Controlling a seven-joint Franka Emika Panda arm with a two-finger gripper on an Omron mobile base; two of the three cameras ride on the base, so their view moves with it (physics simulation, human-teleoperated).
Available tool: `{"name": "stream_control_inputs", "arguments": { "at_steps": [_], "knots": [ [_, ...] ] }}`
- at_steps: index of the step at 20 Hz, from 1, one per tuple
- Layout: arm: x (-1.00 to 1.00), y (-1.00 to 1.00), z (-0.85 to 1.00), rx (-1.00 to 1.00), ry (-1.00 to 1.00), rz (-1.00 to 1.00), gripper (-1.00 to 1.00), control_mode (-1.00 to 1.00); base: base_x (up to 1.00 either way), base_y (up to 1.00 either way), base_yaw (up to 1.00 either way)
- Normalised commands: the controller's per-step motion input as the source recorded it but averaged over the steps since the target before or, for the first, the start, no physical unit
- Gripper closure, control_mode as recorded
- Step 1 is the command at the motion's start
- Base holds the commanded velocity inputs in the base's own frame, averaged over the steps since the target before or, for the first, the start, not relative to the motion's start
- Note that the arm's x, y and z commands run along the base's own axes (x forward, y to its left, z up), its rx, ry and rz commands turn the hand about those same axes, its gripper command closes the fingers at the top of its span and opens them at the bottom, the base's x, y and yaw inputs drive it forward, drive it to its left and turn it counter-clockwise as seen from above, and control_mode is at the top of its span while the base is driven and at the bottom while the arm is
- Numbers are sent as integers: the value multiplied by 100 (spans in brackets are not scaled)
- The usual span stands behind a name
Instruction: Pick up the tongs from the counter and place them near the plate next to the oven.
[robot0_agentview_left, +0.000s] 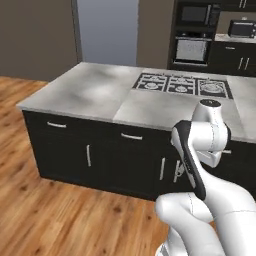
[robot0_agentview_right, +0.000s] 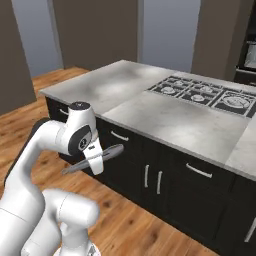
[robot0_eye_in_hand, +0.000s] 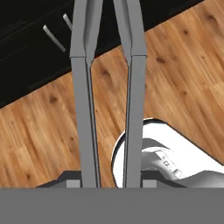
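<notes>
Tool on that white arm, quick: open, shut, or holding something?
Tool: shut on the tongs, carried over the wood floor beside the dark cabinets.

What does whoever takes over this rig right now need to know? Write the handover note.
Tool: shut on the tongs, held low beside the arm, in front of the island's dark cabinets and over the wood floor. In the hand view the tongs' two arms run straight up from the tool.
Counter: no tongs on it.
Oven: far across the room.
Done: pickup.
Left: carry the tongs to the plate by the oven and set them down.
</notes>
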Motion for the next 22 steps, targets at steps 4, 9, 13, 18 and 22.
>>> {"name": "stream_control_inputs", "arguments": {
  "at_steps": [4, 9, 13, 18, 22],
  "knots": [
    [0, 0, 0, 0, 0, 0, 100, 100, 0, -78, -42],
    [0, 0, 0, 0, 0, 0, 100, 100, 4, -97, -29],
    [0, 0, 0, 0, 0, 0, 100, 100, 17, -100, -26],
    [0, 0, 0, 0, 0, 0, 100, 100, 31, -100, -22],
    [0, 0, 0, 0, 0, 0, 100, 100, 29, -100, -17]
  ]
}}
